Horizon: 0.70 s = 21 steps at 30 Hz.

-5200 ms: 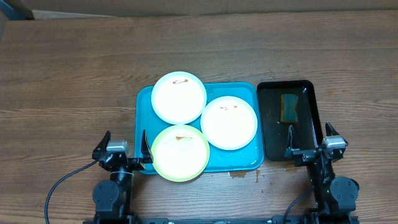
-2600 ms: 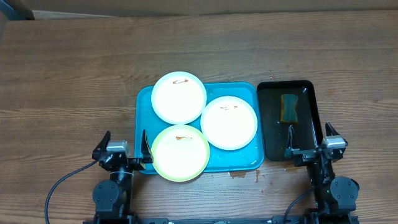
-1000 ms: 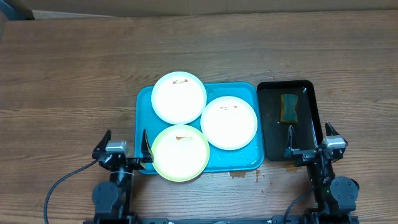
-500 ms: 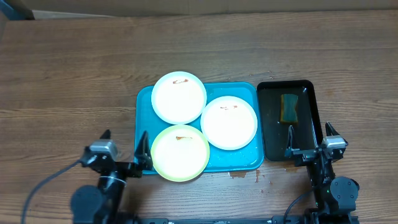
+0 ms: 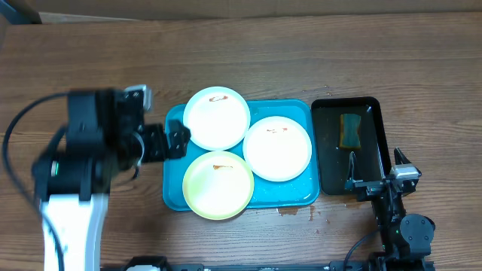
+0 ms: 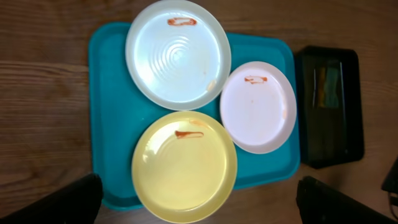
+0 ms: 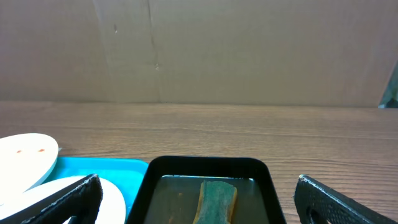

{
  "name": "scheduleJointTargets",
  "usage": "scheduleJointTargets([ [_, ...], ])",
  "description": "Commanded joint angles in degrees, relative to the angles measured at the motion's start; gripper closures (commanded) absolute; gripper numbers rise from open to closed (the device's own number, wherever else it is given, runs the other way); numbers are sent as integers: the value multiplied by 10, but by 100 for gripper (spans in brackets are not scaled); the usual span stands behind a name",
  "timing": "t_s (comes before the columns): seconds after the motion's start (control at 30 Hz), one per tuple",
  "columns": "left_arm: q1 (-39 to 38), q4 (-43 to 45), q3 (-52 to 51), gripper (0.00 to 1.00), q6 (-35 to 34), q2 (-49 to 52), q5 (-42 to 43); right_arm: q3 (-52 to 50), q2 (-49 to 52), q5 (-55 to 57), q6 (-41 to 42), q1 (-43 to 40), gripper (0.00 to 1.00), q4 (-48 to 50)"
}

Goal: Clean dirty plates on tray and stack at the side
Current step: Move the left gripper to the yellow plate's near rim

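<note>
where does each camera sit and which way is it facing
Overhead: above the table, looking down on the tray, plates and black tray; left arm and right arm show.
Left wrist: high over the tray, facing down at the plates; own jaws at lower corners.
Right wrist: low, facing level across the sponge; own jaws likewise.
All share the black tray.

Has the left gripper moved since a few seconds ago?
Yes: the left gripper went from the tray's near-left corner farther along its left rim.
</note>
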Motion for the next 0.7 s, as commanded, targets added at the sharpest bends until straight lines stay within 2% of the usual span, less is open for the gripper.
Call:
scheduleJointTargets([
  [0.0, 3, -25, 35, 4, 13, 70, 79, -6, -4, 0, 0, -2, 0, 4],
  [0.03, 3, -34, 35, 20, 13, 87, 82, -6, -4, 0, 0, -2, 0, 4],
  [0.07, 3, -43, 35, 49, 13, 100, 82, -6, -4, -1, 0, -2, 0, 4],
  [0.1, 3, -57, 34, 64, 13, 115, 80, -6, -4, -1, 0, -2, 0, 4],
  [0.17, 1, -82, 29, 82, 13, 137, 72, -6, -4, -1, 0, -2, 0, 4],
  [0.2, -1, -92, 24, 95, 13, 146, 65, -6, -4, -1, 0, -2, 0, 4],
  [0.43, -30, -111, -69, 96, 4, 154, 7, -6, -4, -1, 0, -2, 0, 4],
  [0.53, -38, -98, -116, 83, -21, 154, -33, -6, -4, -1, 0, -2, 0, 4],
  [0.67, -43, -73, -179, 76, -41, 154, -55, -6, -4, -1, 0, -2, 0, 4],
])
